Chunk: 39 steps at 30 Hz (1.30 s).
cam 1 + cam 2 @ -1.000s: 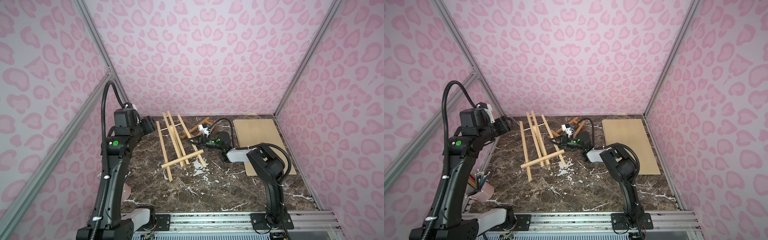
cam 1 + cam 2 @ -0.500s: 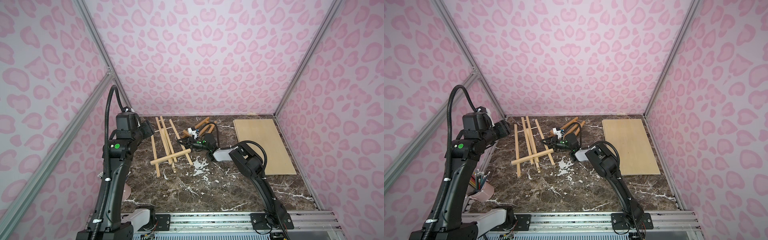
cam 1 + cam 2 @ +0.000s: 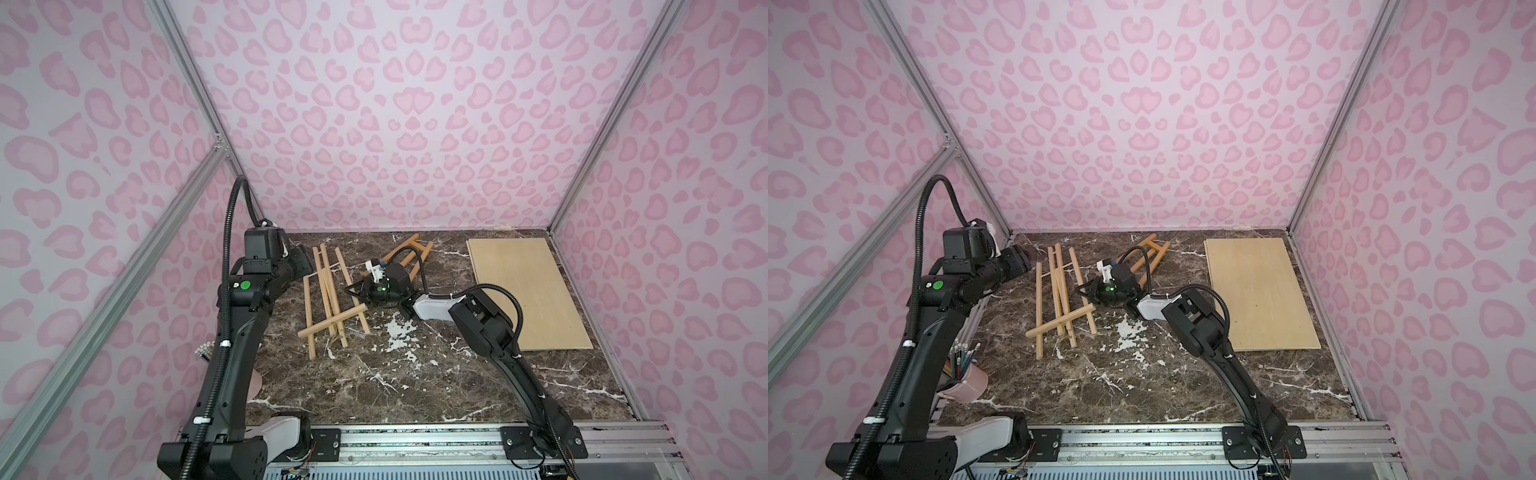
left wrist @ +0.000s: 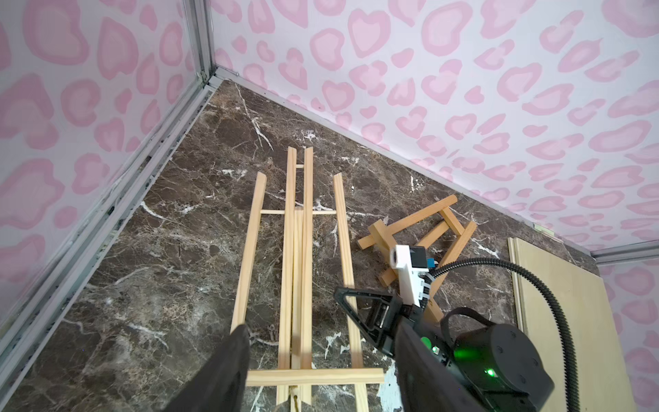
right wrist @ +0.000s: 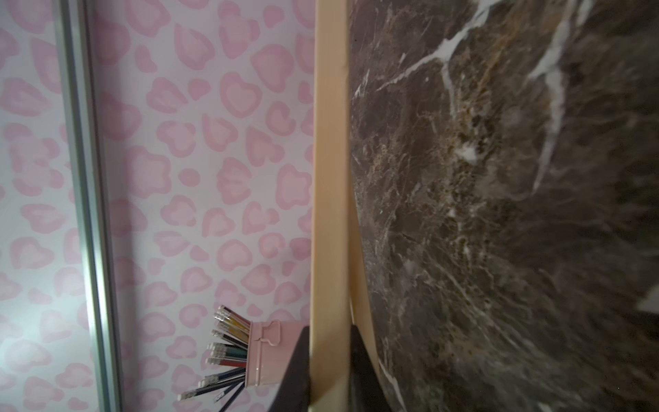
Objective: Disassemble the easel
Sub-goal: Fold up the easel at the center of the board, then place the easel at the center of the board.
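Easel (image 3: 328, 291) of pale wooden slats lies collapsed, right jaws clamped on its rail, left jaws spread open.

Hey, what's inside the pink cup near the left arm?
Coloured pencils stand in the pink cup, ends sticking out above the rim. Their lower parts are hidden by the cup's wall.

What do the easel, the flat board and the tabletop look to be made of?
Easel: pale bare wood, seemingly unvarnished; matte slats, faint grain. Board: probably light plywood; flat, matte sheet. Tabletop: brown marble look with white veins; real stone or printed laminate, cannot tell.
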Tool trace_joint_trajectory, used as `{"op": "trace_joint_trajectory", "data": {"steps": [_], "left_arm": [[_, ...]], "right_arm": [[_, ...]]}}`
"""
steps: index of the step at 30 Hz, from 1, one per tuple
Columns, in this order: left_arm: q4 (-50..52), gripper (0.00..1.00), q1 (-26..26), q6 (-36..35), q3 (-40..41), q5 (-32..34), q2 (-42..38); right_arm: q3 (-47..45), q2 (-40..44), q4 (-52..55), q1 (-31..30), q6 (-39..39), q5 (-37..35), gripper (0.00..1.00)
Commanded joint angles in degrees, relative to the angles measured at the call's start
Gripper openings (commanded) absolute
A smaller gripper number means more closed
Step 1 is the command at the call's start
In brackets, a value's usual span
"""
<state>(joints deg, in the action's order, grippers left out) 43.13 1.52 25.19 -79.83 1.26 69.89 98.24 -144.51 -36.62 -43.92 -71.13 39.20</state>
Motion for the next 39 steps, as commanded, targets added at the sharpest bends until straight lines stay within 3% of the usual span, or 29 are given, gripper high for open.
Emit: {"op": "trace_joint_trajectory", "data": {"steps": [1, 9, 19, 24, 33, 39], "left_arm": [[0.80, 0.65, -0.03, 1.03, -0.96, -0.95, 2.59], [0.91, 0.62, 0.39, 4.55, 0.45, -1.83, 8.04], [2.71, 0.49, 1.37, 9.02, 0.58, 1.84, 21.89], [3.78, 0.47, 1.90, 9.43, -0.70, 3.52, 27.85], [3.03, 0.47, 1.93, 10.92, -0.86, 4.24, 32.73], [2.91, 0.47, 0.85, 10.76, -1.21, 2.84, 33.89]], "right_arm": [[1.76, -2.25, 2.65, -0.36, 5.54, -0.97, 0.00], [5.62, -4.48, 8.74, -0.64, 12.85, -1.97, 0.00], [10.08, -7.64, 14.91, -1.27, 20.47, -3.52, 0.17], [11.68, -8.08, 18.29, -1.29, 22.75, -4.11, 0.33], [9.40, -2.82, 19.56, -1.86, 26.90, -5.80, 0.45], [6.72, 3.82, 23.20, -3.21, 31.98, -9.46, 0.47]]}}
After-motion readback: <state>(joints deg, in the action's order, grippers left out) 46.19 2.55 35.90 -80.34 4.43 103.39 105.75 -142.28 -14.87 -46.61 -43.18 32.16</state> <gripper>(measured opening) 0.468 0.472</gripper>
